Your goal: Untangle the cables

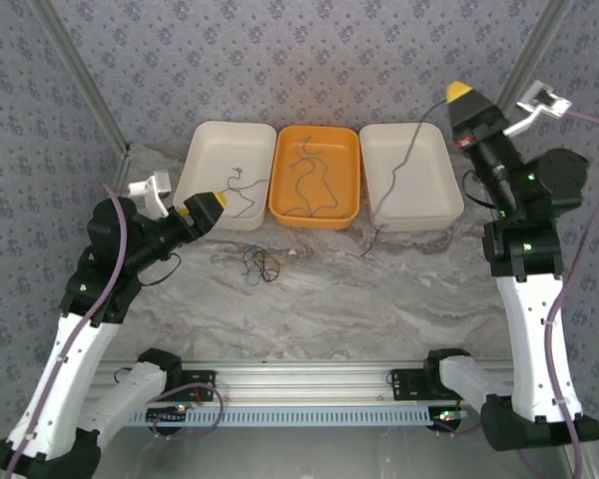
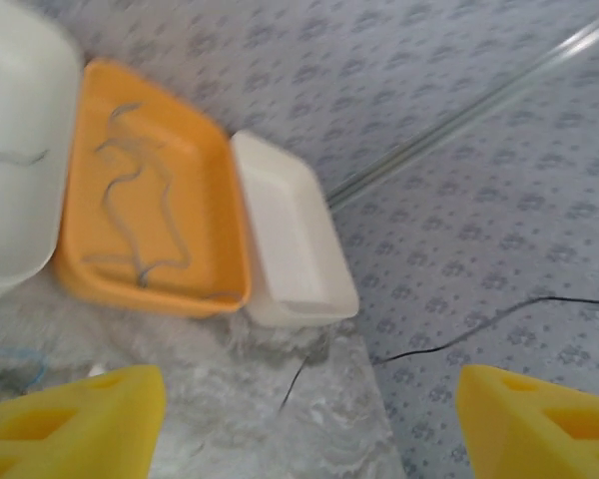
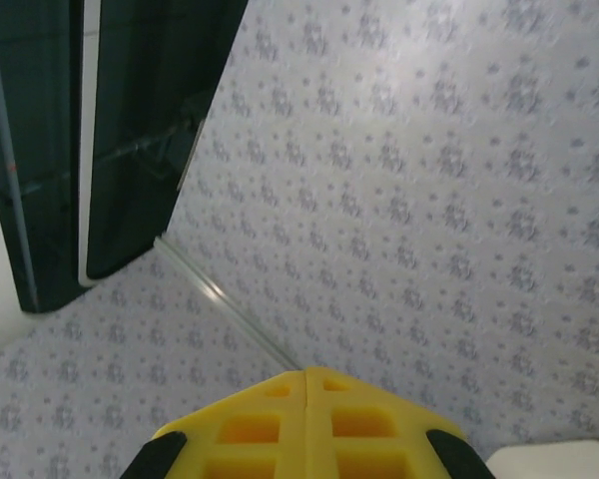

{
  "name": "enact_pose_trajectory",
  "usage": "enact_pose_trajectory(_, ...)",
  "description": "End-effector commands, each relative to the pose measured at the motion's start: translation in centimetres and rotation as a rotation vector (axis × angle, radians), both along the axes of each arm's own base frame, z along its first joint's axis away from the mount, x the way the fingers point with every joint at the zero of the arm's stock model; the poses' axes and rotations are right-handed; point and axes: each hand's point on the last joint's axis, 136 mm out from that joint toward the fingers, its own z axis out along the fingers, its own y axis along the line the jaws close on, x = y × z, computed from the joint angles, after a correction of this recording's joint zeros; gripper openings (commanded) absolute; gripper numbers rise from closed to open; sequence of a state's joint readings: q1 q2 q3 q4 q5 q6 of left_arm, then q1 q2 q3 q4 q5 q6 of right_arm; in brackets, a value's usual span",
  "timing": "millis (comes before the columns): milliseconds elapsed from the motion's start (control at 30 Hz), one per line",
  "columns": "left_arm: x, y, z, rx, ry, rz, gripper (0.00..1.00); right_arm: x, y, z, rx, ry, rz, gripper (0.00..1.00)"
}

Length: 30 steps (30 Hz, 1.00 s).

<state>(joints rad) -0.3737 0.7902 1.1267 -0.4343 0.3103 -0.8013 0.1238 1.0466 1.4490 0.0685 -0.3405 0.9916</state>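
Looking out between the left fingers [image 2: 70, 424]: yellow, spread wide and gripping nothing, sitting high over the worktop [image 1: 399, 299] just before the left white tray [image 1: 205, 150]. Finding the right fingers [image 3: 270, 429] pressed fully together in their own wrist view, and standing high above the far corner of the right white tray [image 1: 434, 192] in the top view. Seeming to be pinching the upper end of one dark cable [image 1: 395, 168], though not managing to see the pinch itself.

Tracing this cable: hanging slantwise from the right fingers, running down and to the left across the right white tray, and ending on the worktop near the front right corner of the orange tray [image 1: 349, 160]. Noting other cables [image 1: 307, 178] lying inside the orange tray.

Finding the small tangle [image 1: 260, 264], dark and blue-green, lying on the worktop near the left fingers, to their right, and well apart from the right fingers. Judging the left arm to be clearly the nearer one for it. Judging also that the hanging cable is probably needing to go down along its own slanted line into a tray first.
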Motion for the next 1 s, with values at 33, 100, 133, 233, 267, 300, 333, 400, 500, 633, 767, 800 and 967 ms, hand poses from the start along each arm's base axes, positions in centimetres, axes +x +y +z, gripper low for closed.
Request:
enact_pose_trajectory(33, 0.5, -1.1, 3.6, 0.063, -0.181, -0.018, 0.79, 2.8, 5.1, -5.5, -0.135, 0.097, 0.061, 0.00)
enact_pose_trajectory(100, 0.2, -2.7, 3.6, 0.081, -0.214, -0.083, 0.80, 3.6, 7.3, -7.5, -0.159, 0.122, 0.100, 0.00)
enact_pose_trajectory(133, 0.1, -3.7, 3.3, 0.101, -0.232, -0.115, 0.81, 4.1, 8.3, -8.6, -0.172, 0.139, 0.115, 0.00)
enact_pose_trajectory(233, -0.2, -6.6, 1.7, 0.171, -0.267, -0.205, 0.81, 5.1, 11.0, -10.8, -0.197, 0.173, 0.167, 0.00)
enact_pose_trajectory(267, -0.1, -7.6, 1.0, 0.196, -0.265, -0.229, 0.81, 5.2, 11.9, -11.2, -0.203, 0.179, 0.186, 0.00)
enact_pose_trajectory(300, 0.0, -8.3, 0.4, 0.218, -0.262, -0.242, 0.81, 5.3, 12.7, -11.5, -0.211, 0.184, 0.201, 0.00)
enact_pose_trajectory(333, 0.2, -9.0, -0.1, 0.247, -0.262, -0.250, 0.82, 5.3, 13.6, -11.8, -0.220, 0.189, 0.220, 0.00)
enact_pose_trajectory(400, 0.8, -10.2, -1.0, 0.301, -0.271, -0.252, 0.83, 5.1, 15.1, -12.4, -0.242, 0.202, 0.247, 0.00)
enact_pose_trajectory(500, 2.0, -12.1, -2.4, 0.391, -0.288, -0.251, 0.84, 4.6, 16.8, -12.8, -0.264, 0.207, 0.275, 0.00)
enact_pose_trajectory(633, 4.7, -13.5, -4.5, 0.530, -0.256, -0.224, 0.85, 4.2, 17.6, -12.9, -0.269, 0.212, 0.286, 0.00)
enact_pose_trajectory(767, 6.5, -14.5, -6.2, 0.606, -0.251, -0.217, 0.83, 3.9, 17.7, -12.1, -0.260, 0.203, 0.290, 0.00)
enact_pose_trajectory(800, 6.6, -14.8, -6.5, 0.598, -0.262, -0.222, 0.83, 3.8, 17.7, -11.8, -0.259, 0.201, 0.290, 0.00)
enact_pose_trajectory(967, 5.9, -15.3, -6.6, 0.531, -0.293, -0.246, 0.71, 3.7, 17.4, -11.0, -0.260, 0.191, 0.282, 0.00)
